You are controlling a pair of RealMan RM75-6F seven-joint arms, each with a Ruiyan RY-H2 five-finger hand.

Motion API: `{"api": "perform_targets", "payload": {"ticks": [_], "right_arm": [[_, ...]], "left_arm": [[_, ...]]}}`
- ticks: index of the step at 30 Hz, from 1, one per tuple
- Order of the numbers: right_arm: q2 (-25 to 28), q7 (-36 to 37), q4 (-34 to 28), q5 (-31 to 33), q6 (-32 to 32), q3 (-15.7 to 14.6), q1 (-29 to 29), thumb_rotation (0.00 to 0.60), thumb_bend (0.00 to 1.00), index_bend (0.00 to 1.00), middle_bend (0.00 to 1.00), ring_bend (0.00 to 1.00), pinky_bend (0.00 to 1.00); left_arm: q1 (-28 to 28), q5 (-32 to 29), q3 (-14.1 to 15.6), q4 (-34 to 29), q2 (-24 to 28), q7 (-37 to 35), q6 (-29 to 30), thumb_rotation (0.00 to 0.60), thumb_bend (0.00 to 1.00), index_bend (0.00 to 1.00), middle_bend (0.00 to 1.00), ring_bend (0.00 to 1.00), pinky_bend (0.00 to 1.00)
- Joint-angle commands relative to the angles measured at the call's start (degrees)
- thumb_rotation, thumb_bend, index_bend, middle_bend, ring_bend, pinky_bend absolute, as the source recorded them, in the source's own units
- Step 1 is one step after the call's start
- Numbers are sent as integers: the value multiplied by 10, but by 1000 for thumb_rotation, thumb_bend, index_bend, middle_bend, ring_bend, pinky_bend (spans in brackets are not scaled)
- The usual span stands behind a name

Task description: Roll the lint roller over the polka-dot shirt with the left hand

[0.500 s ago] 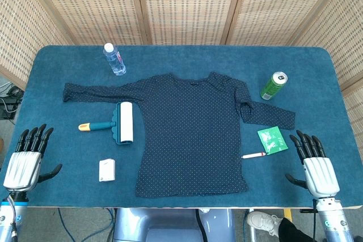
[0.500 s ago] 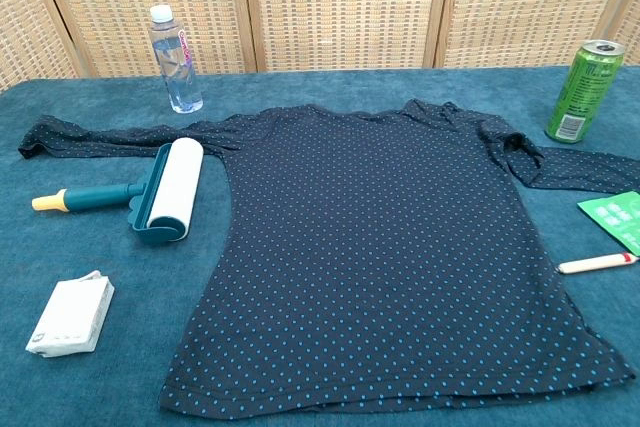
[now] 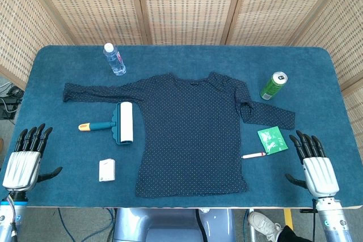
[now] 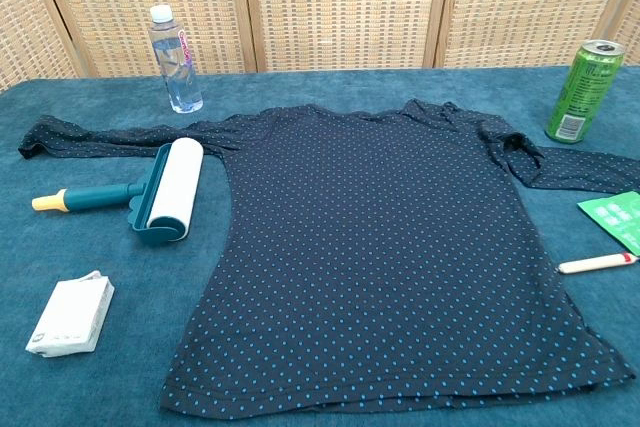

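- Since the earlier frame, the left hand [image 3: 22, 161] has stayed almost still at the table's near left edge; it remains released, fingers spread, holding nothing; the right hand [image 3: 319, 168] is likewise released.
- The lint roller [image 3: 117, 123] lies untouched just left of the polka-dot shirt [image 3: 193, 134].
- Both hands are seen only from the head; a white packet [image 4: 72, 315] is shown larger from the chest.

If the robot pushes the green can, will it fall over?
The green can stands upright, tall and narrow, so a high push would probably tip it. Being round, it would likely roll afterward. Its top looks opened, so it may spill or be light.
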Motion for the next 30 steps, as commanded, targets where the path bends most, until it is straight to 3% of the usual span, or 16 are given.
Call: {"api": "perform_targets", "payload": {"ticks": [1,20,25,27,29,30], "right_arm": [[0,-1,0,0,2,0,-1,600,18,0,0,0,0],[3,3,-4,-5,3,-3,-3,600,15,0,0,0,0],[5,7,-5,1,0,-1,-3,600,14,0,0,0,0],[5,8,-5,2,0,0,-2,600,14,0,0,0,0],[4,9,-4,3,-1,1,-2,600,14,0,0,0,0],[4,10,-4,4,0,2,-2,600,14,0,0,0,0]], "left_arm": [[0,-1,0,0,-1,4,-1,600,2,0,0,0,0],[-1,-2,-2,-5,-2,12,2,600,2,0,0,0,22],[-12,-8,-19,-3,-5,9,1,600,2,0,0,22,167],[-19,-13,-27,-1,-6,15,-3,600,4,0,23,144,315],[-35,-24,-42,2,-10,20,-19,600,9,0,131,288,448],[-46,-35,-49,3,-8,25,-36,600,11,0,237,365,507]]}}
